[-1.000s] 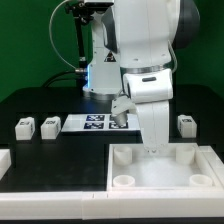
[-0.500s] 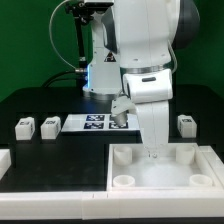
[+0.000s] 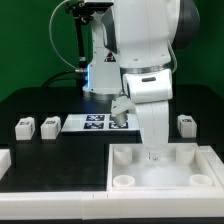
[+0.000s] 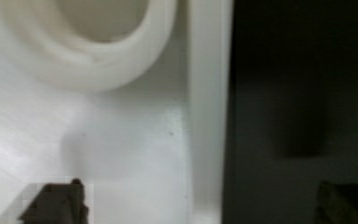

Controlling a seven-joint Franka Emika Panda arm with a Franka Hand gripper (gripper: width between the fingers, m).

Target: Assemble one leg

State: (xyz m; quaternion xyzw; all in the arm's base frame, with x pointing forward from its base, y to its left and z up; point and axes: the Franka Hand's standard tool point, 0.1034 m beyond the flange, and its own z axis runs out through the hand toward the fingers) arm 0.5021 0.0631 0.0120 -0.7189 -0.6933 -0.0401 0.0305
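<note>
Three legs show in the exterior view: two small white marked blocks [image 3: 24,126] [image 3: 49,125] on the left of the black table and one [image 3: 186,123] on the right. My gripper [image 3: 152,153] is low over the back rim of the large white tray-like part [image 3: 160,178]. In the wrist view the gripper [image 4: 201,202] is open and empty. One dark fingertip [image 4: 55,201] is over the white part [image 4: 87,120] and the other fingertip [image 4: 346,200] is over the dark table. A round corner socket [image 4: 105,30] lies ahead of the fingers.
The marker board [image 3: 97,122] lies flat behind the tray-like part, between the legs. A white block [image 3: 4,161] sits at the exterior view's left edge. The arm's base and cables [image 3: 95,60] stand at the back.
</note>
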